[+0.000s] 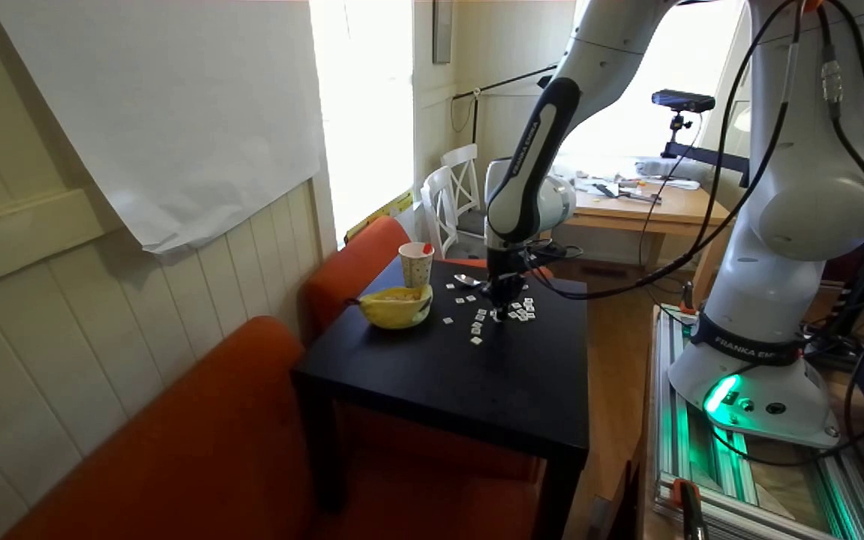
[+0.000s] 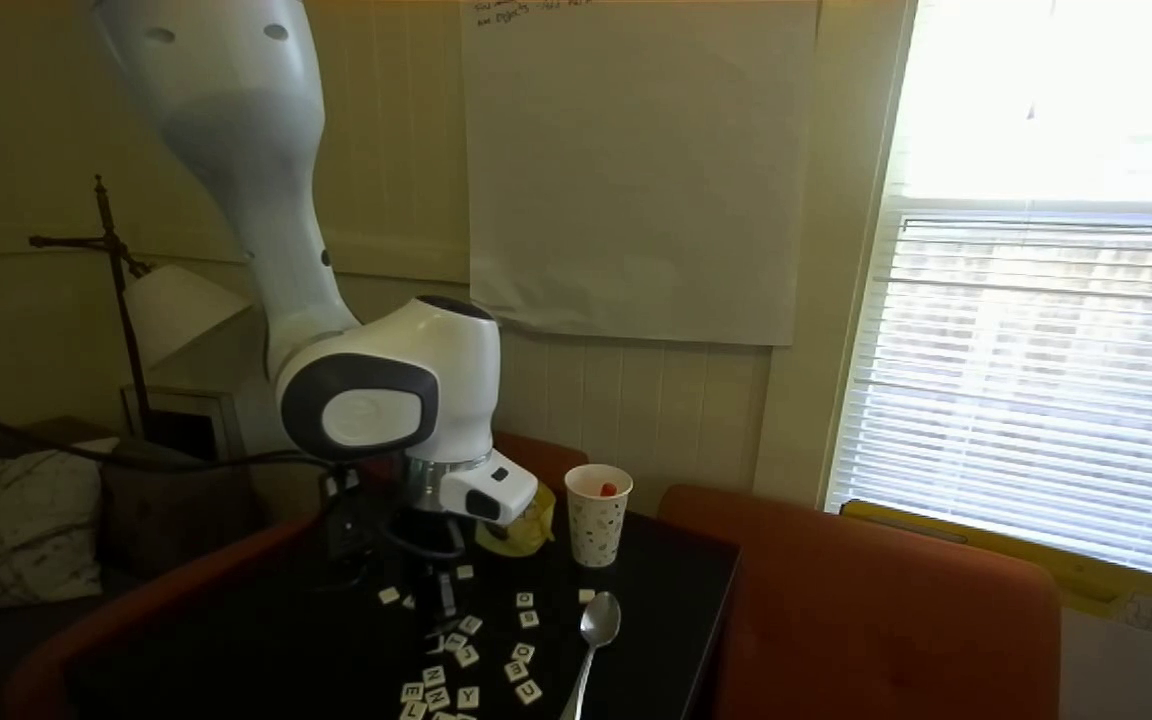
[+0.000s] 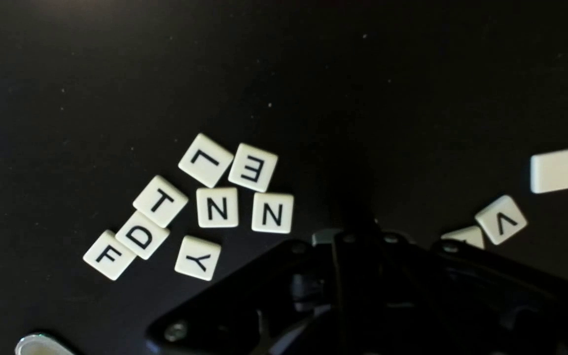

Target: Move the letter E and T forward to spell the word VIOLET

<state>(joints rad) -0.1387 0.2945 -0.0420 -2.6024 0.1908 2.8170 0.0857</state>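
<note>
Poised to spell VIOLET

Pressed together at the jaws, seemingly empty. Nearby, on the black wood-look tabletop: white square plastic-looking E tile; farther, T tile, likewise white, square, plastic-looking. Probably at the positioning step; next, reach E tile, nudge forward.

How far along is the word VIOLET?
Looks partly done: the white square V tile sits beside a partly hidden white tile. In hand: the black gripper is low over the black table; whether it holds anything is unclear. Probably remaining: in the wrist view, the white square E tile and white square T tile lie across the gripper from V.
</note>
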